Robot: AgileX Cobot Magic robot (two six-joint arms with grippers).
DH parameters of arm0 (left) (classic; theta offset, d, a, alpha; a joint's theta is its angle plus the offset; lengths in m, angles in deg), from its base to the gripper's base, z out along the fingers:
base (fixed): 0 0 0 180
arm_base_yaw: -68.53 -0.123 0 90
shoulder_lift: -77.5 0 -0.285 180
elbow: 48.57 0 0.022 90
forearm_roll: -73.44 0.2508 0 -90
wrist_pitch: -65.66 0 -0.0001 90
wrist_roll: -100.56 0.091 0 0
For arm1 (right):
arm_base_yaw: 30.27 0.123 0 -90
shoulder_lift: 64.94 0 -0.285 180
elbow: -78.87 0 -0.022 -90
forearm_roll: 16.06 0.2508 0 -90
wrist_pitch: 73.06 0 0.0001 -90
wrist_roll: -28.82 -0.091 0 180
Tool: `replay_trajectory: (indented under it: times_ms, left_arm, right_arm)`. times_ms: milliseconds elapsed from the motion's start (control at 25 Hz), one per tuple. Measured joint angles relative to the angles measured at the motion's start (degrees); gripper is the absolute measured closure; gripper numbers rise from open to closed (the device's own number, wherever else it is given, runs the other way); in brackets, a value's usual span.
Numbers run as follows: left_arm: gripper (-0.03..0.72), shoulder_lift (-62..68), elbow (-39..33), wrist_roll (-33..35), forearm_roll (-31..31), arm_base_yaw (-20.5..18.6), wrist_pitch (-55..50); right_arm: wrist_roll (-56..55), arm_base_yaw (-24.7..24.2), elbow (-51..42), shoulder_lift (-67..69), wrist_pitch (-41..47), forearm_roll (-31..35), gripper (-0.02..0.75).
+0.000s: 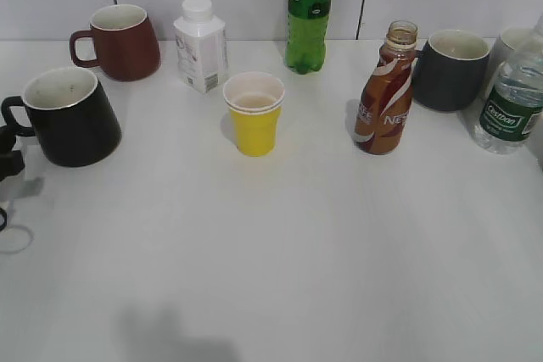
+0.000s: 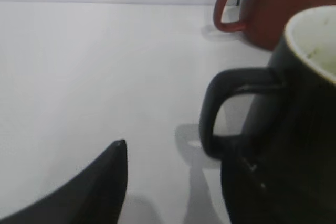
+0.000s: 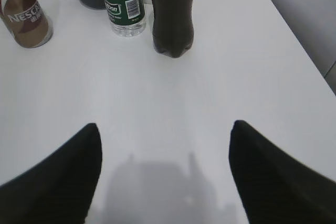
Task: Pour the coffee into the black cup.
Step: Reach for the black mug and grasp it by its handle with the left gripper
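Coffee bottle stands upright, uncapped mouth up; right fingers spread wide, empty; left fingers' spread unclear.

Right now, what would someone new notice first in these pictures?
Probably the yellow paper cup standing alone mid-table, the brightest thing there. Next, the uncapped coffee bottle to its right, and the black cup at the far left edge, with the left gripper's fingertip just beside its handle.

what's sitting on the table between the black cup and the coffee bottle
The yellow paper cup stands between the black cup and the coffee bottle, apart from both, as the exterior view shows. The rest is bare table.
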Motion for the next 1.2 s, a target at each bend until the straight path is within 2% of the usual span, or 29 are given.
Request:
replay_trajectory:
  times_ms: [600, 1200]
  left_arm:
    - [0.249, 5.14, 7.88, 0.0, 2.49, -0.06, -0.84]
    - [0.249, 7.84, 11.04, 0.0, 11.86, -4.17, -1.05]
  right_arm:
    - [0.05, 0.0, 0.0, 0.0, 0.0, 0.0, 0.15]
    - [-0.01, 0.0, 0.0, 0.0, 0.0, 0.0, 0.15]
